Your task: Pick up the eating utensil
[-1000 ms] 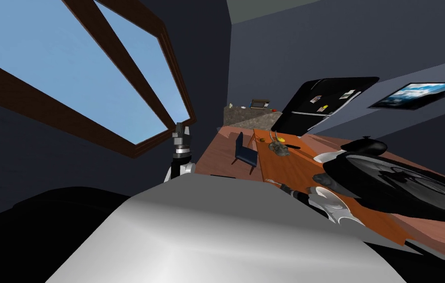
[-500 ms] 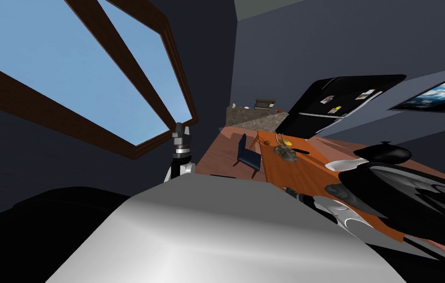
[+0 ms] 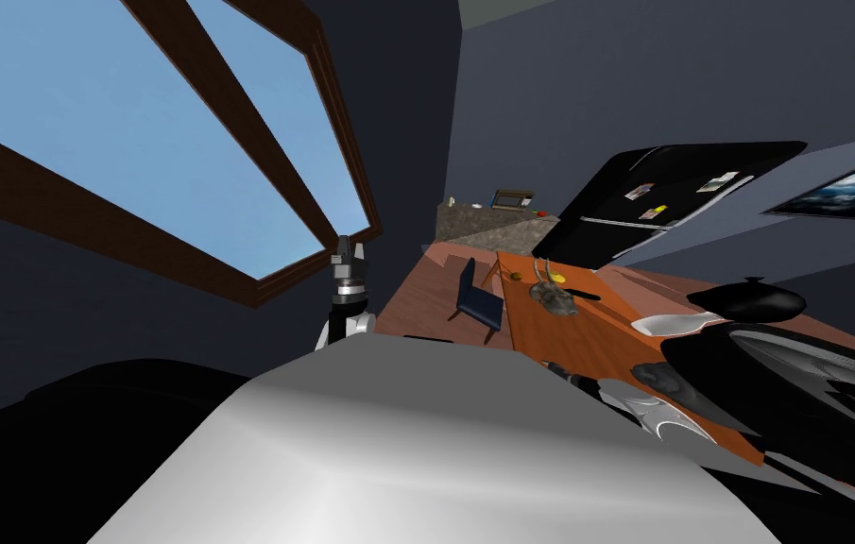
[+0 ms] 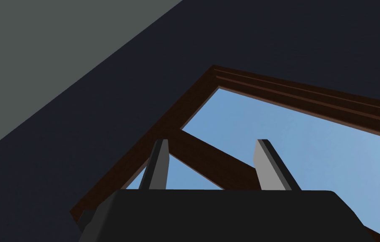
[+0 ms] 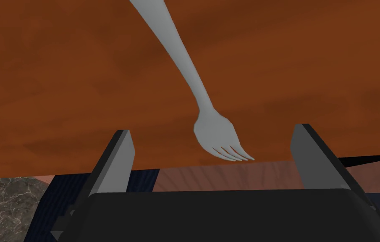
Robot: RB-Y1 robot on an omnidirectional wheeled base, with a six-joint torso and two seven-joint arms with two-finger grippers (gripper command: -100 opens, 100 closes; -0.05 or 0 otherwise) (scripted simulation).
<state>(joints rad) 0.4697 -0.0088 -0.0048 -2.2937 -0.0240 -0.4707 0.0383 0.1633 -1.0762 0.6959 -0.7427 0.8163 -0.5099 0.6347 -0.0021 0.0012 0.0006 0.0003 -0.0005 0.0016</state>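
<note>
The long orange-brown desk [image 3: 548, 326] runs from the centre of the head view down toward the lower right. The robot's white-and-black right arm [image 3: 775, 368] reaches to its side edge, right of the centre of that picture. A blue chair [image 3: 474, 298] stands at the desk's side near the picture's middle, and a small heap of objects [image 3: 553, 295] lies at the far end, too small to name.

From the right wrist, the right pincer [image 5: 214, 129] is over the desk's edge with its fingers set wide apart, holding nothing. The grey fork [image 5: 201, 101] lies flat on the desk. Its tines point toward the pincer's body at the desk's edge and its handle runs away from the hand. The fork's head sits between the two fingers, well clear of both.

The approach and lining-up look about finished. No grip has been made, so closing on the fork and lifting it off the desk are both left to do.

The left pincer [image 3: 348, 253], just left of centre in the head view, points upward with its fingers [image 4: 262, 164] parted and empty, taking no part.
</note>
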